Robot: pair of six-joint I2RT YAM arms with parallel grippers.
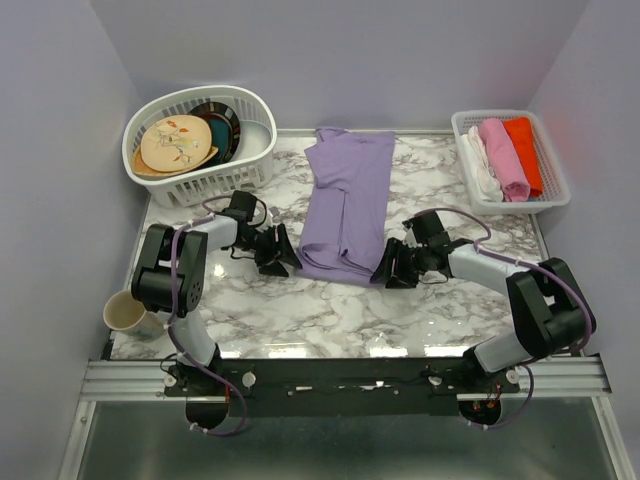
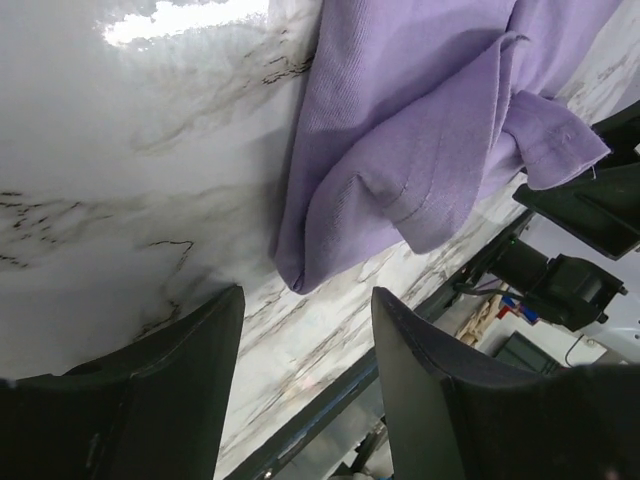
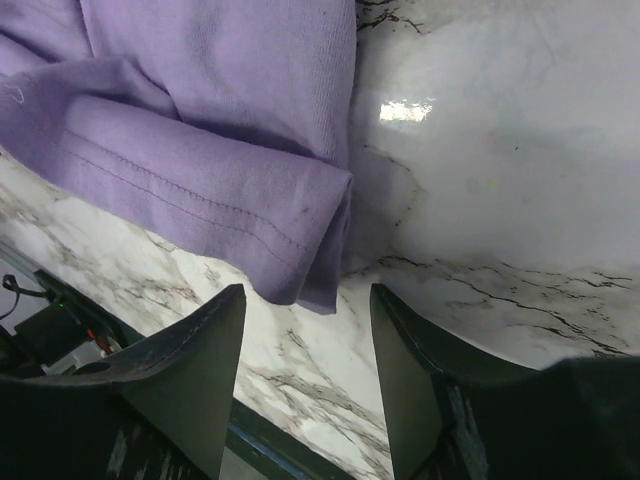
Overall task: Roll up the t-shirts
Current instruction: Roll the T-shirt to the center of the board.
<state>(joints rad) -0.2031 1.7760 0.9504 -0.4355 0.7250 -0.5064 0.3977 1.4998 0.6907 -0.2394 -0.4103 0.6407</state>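
**Both hands spread at the near hem, ready to pinch**

Top view: the left hand (image 1: 278, 250) has its fingers apart and holds nothing. It sits low on the tabletop (image 1: 300, 315), just beside the near left corner of the shirt (image 1: 346, 195). The right hand (image 1: 392, 268) is also spread and empty, just beside the near right corner. In the wrist views each corner lies just ahead of the finger gap, not inside it yet.

Likely step: pinch both near corners, then roll away toward the far end.

How to do it well:
- Move both hands in evenly.
- Take every layer at the hem, not only the top one.
- Watch the left side, where a loose fold lies over the strip and could slip out.
- Close low to the tabletop, lift little, and turn the hem tightly over itself.
- Keep the hands level so the roll doesn't cone.

The shirt is lavender soft knit, folded lengthwise into a long strip. It runs from between the hands to the far tabletop edge, and the far end is wider and rumpled. The right corner shows a doubled stitched hem. The shirt sits mid-tabletop, apart from the plate basket (image 1: 200, 182) at far left and the cloth basket (image 1: 520, 206) at far right.
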